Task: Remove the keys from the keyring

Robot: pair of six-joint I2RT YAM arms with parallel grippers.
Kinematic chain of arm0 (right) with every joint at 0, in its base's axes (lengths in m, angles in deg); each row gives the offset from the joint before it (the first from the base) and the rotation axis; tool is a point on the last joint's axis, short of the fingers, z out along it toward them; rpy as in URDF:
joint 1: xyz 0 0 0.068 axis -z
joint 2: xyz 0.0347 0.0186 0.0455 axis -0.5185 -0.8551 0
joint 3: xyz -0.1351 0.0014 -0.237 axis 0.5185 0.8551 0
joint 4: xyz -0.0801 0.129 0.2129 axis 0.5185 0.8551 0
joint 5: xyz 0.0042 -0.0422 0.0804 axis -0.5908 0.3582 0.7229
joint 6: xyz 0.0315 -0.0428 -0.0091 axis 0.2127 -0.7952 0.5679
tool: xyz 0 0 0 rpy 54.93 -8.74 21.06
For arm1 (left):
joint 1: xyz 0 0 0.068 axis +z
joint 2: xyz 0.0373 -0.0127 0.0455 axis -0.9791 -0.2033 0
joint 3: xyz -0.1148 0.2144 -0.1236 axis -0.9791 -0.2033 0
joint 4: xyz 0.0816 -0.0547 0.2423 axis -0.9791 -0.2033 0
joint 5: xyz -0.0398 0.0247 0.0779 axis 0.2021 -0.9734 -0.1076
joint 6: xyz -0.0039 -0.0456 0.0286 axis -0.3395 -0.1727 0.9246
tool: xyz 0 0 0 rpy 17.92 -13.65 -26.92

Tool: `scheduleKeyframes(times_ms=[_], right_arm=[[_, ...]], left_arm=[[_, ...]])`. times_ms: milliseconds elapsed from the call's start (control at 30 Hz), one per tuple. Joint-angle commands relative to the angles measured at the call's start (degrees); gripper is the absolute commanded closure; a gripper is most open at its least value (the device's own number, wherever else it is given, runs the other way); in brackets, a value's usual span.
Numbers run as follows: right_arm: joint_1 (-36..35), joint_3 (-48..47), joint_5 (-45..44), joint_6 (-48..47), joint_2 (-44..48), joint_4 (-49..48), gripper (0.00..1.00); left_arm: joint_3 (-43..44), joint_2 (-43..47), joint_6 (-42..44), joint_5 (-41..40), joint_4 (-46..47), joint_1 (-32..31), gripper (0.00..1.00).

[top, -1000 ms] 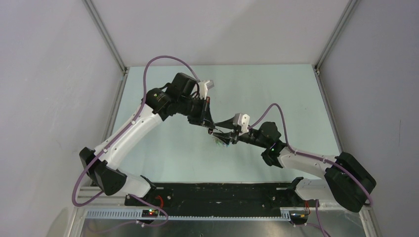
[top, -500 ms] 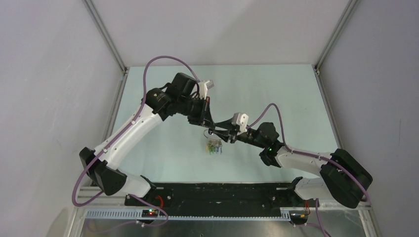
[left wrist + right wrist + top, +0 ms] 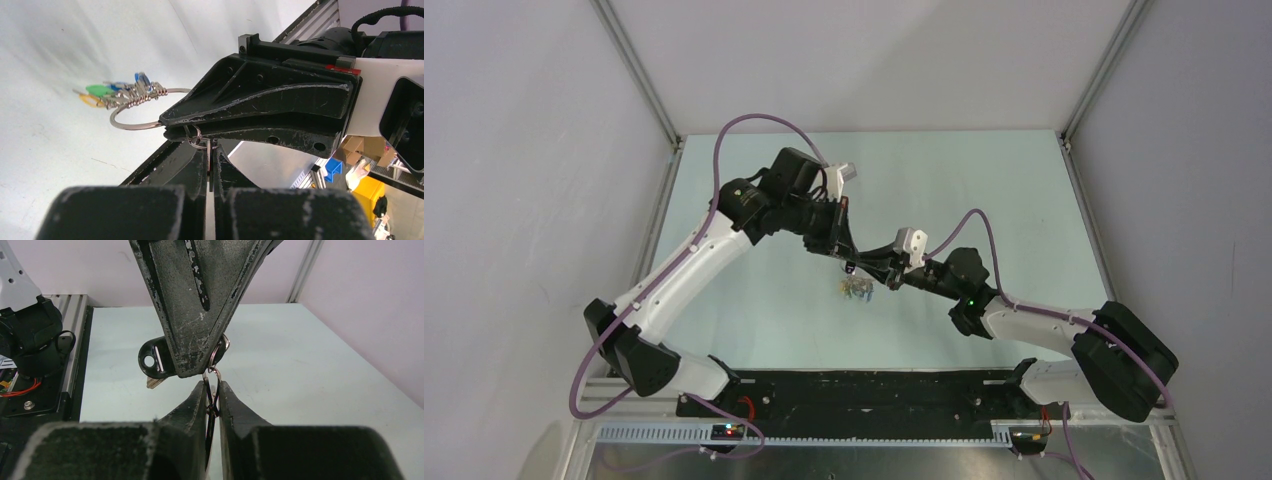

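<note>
My left gripper (image 3: 848, 262) and right gripper (image 3: 871, 270) meet tip to tip above the table's middle. In the left wrist view my left gripper (image 3: 210, 150) is shut on a thin key blade, and a small ring (image 3: 195, 137) sits at its tip. The right wrist view shows this key's black head (image 3: 152, 360) beside the left fingers (image 3: 195, 305). My right gripper (image 3: 212, 385) is shut on the silver keyring (image 3: 131, 126), seen edge-on between its fingers. The blue, green and yellow keys (image 3: 112, 93) (image 3: 856, 289) hang bunched on the ring's far side and show below the grippers.
The pale green table (image 3: 754, 310) is walled in by grey panels with aluminium posts (image 3: 639, 80) at the back corners. A black base rail (image 3: 854, 385) runs along the near edge. Purple cables (image 3: 764, 120) loop over both arms.
My right gripper has moved a little left and away, closing up to the left gripper. The bunch of keys has swung out from under it and now hangs just below both tips.
</note>
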Motion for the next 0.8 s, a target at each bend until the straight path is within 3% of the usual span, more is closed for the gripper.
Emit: scheduleKeyframes(times_ms=[0,100,233,367,767], right_arm=[[-0.15,-2.23,-0.63,0.06,1.33,0.22,0.84],[-0.2,-2.23,-1.32,-0.15,1.44,0.9,0.71],[-1.03,-2.23,-3.17,-1.24,1.34,0.51,0.66],[-2.12,-2.23,-7.16,-2.63,1.29,-0.42,0.65],[-2.64,-2.23,-8.17,-0.86,0.28,-4.79,0.66]], left_arm=[[2.97,3.49,-0.96,0.54,1.25,1.09,1.0],[3.03,3.8,-1.24,1.04,1.25,1.32,1.0],[2.77,3.79,-1.42,2.03,1.25,1.35,1.0],[2.59,3.64,-1.19,1.68,1.25,1.34,1.0],[2.52,3.41,-0.97,1.93,1.36,1.33,1.0]])
